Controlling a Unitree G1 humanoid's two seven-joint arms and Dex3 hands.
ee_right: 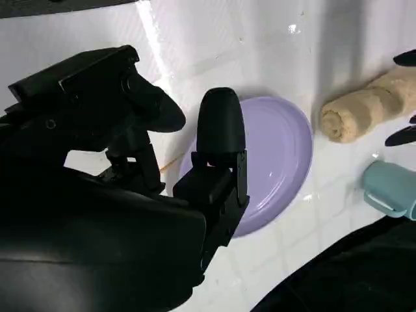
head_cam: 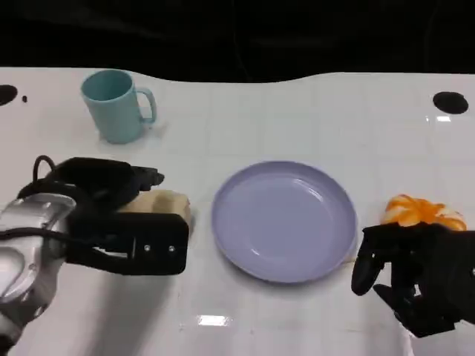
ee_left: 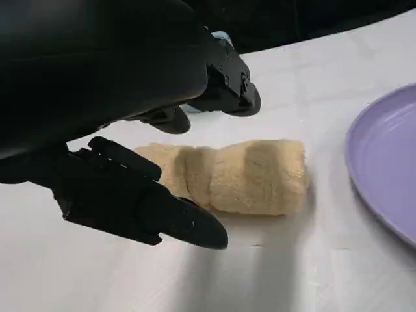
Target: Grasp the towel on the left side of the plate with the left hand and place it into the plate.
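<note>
Rolled beige towel (head_cam: 167,204) lay on white table (head_cam: 297,111), just beside lavender plate (head_cam: 284,221) at plate's 9 o'clock, not touching rim. In left wrist view, towel (ee_left: 244,175) lay flat on its side, darker bands across the roll, plate edge (ee_left: 383,162) near its one end. Left hand (head_cam: 122,215) hovered over towel's far end from the plate, fingers (ee_left: 143,208) spread apart, one set on each long side of the roll, nothing gripped; contact with towel could not be told. Silver forearm (head_cam: 30,245) entered from 8 o'clock of the head view.

Right hand (head_cam: 415,278) sat at plate's 4 o'clock, raised above the table, fingers (ee_right: 221,130) apart and holding nothing. Seen from right wrist view: plate (ee_right: 279,156) beyond the fingers, towel (ee_right: 364,107) past it, roll end spiral visible.

Teal mug (head_cam: 115,104) stood upright at plate's 10 o'clock, well apart from it, handle turned toward plate side. Orange peeled-fruit-like object (head_cam: 423,211) lay at plate's 3 o'clock, near rim, just above right hand in the head view; exact kind unclear. Plate held nothing.
</note>
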